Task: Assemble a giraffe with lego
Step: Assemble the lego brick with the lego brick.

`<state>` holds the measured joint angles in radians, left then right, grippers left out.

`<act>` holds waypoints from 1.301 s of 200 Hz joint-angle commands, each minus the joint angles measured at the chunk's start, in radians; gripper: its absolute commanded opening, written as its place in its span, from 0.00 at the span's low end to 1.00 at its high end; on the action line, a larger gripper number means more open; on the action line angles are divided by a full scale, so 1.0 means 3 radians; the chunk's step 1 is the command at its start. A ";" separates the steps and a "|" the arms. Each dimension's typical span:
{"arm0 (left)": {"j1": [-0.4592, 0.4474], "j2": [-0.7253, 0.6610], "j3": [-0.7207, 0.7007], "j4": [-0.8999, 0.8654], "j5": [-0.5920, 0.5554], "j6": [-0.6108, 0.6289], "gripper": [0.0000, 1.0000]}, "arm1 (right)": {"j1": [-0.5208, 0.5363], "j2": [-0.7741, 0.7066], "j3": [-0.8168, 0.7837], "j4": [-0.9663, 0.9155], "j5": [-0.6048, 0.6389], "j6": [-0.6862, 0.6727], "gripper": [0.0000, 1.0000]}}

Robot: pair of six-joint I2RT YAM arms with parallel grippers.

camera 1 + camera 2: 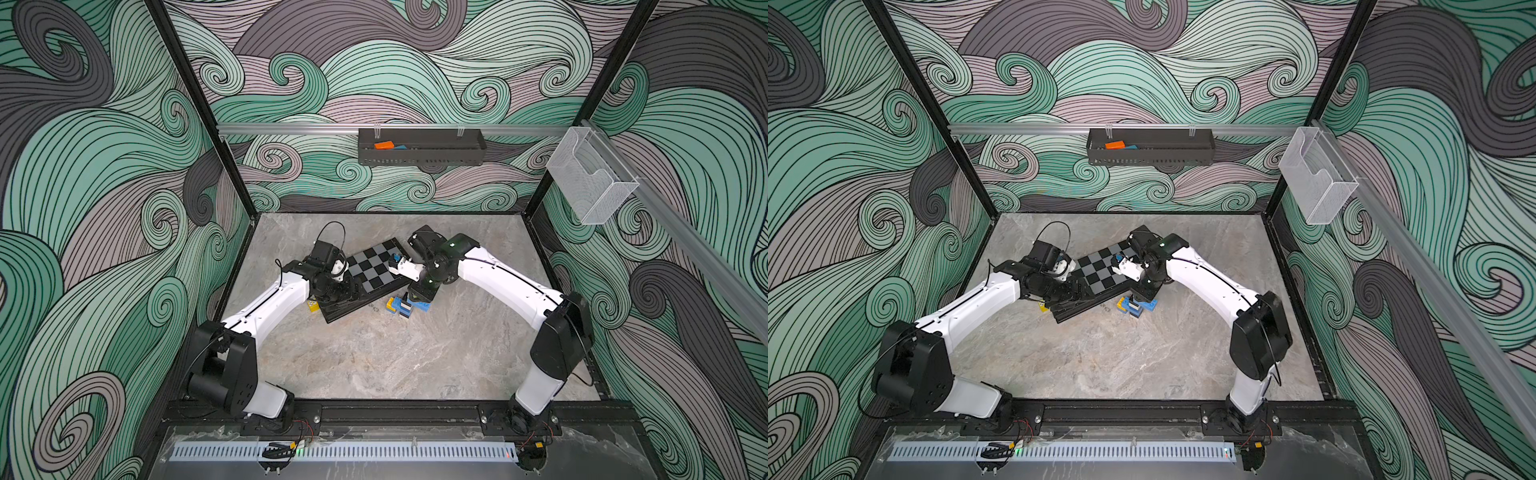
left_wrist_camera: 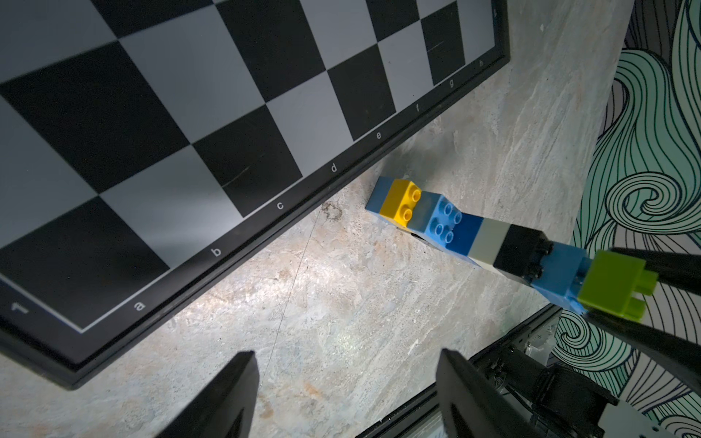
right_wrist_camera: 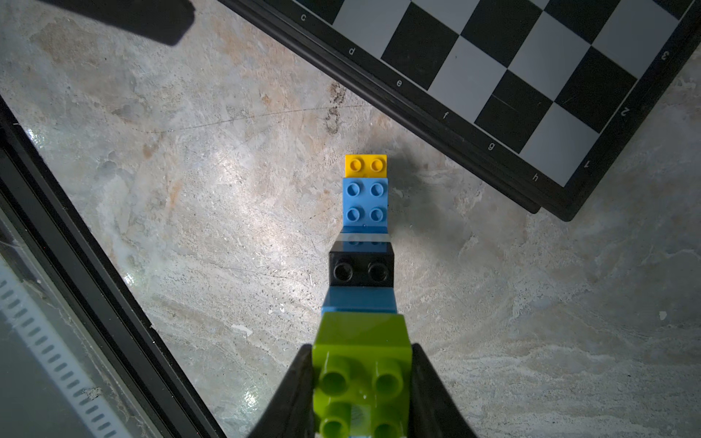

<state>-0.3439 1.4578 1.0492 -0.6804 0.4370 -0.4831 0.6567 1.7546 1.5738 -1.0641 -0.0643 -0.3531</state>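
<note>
The giraffe (image 3: 365, 203) is a joined stack of blue, yellow, white and black bricks that stands on the marble table just off the chessboard's lettered edge. It shows in both top views (image 1: 405, 306) (image 1: 1134, 306). Its top is a lime-green brick (image 3: 362, 333), and my right gripper (image 3: 361, 350) is shut on that brick from above, one finger on each side. The left wrist view shows the same figure (image 2: 474, 235) with the right fingers (image 2: 652, 261) round the green brick (image 2: 610, 284). My left gripper (image 2: 346, 354) hangs open over bare table with nothing between its jaws. A loose yellow lego brick (image 1: 313, 306) lies by the left arm.
The black-and-grey chessboard (image 1: 374, 266) lies askew mid-table between the two wrists. A black basket (image 1: 419, 160) holding orange and blue items hangs on the back wall. A clear holder (image 1: 590, 178) hangs on the right rail. The black frame rail (image 3: 76, 242) runs close by.
</note>
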 commanded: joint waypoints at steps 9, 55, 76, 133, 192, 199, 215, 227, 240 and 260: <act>-0.0030 0.0013 0.0046 -0.0018 -0.0021 -0.0015 0.78 | 0.0021 0.0070 -0.0180 -0.0090 0.0053 0.0092 0.19; -0.0030 -0.0010 0.0047 -0.0024 -0.0023 -0.0001 0.78 | 0.0021 0.0113 -0.0251 -0.0094 0.0020 0.0086 0.20; -0.0030 -0.0016 0.0043 -0.0035 -0.0026 -0.0006 0.78 | 0.0015 0.0149 -0.0259 -0.0093 0.0040 0.0081 0.20; -0.0030 -0.0013 0.0056 -0.0038 -0.0025 -0.0002 0.78 | -0.0004 0.0350 -0.0143 -0.0218 0.0051 0.0148 0.20; -0.0045 0.0014 0.0077 -0.0032 -0.0035 0.0016 0.78 | -0.0087 0.0444 -0.0132 -0.0334 -0.0031 0.0182 0.20; -0.0049 0.0012 0.0077 -0.0030 -0.0035 0.0018 0.78 | -0.0092 0.0450 -0.0130 -0.0341 -0.0031 0.0182 0.20; -0.0050 0.0026 0.0082 -0.0019 -0.0035 0.0011 0.78 | -0.0094 0.0471 -0.0132 -0.0362 -0.0022 0.0173 0.20; -0.0049 0.0034 0.0087 -0.0018 -0.0030 0.0018 0.78 | -0.0092 0.0486 -0.0125 -0.0371 -0.0003 0.0164 0.20; -0.0050 0.0039 0.0096 -0.0021 -0.0035 0.0018 0.78 | -0.0090 0.0497 -0.0118 -0.0392 0.0022 0.0151 0.20; -0.0050 0.0044 0.0102 -0.0023 -0.0036 0.0025 0.78 | -0.0093 0.0459 -0.0090 -0.0388 0.0043 0.0146 0.22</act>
<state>-0.3504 1.4582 1.0492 -0.6804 0.4332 -0.4828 0.6334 1.7973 1.6073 -1.1000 -0.0963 -0.3115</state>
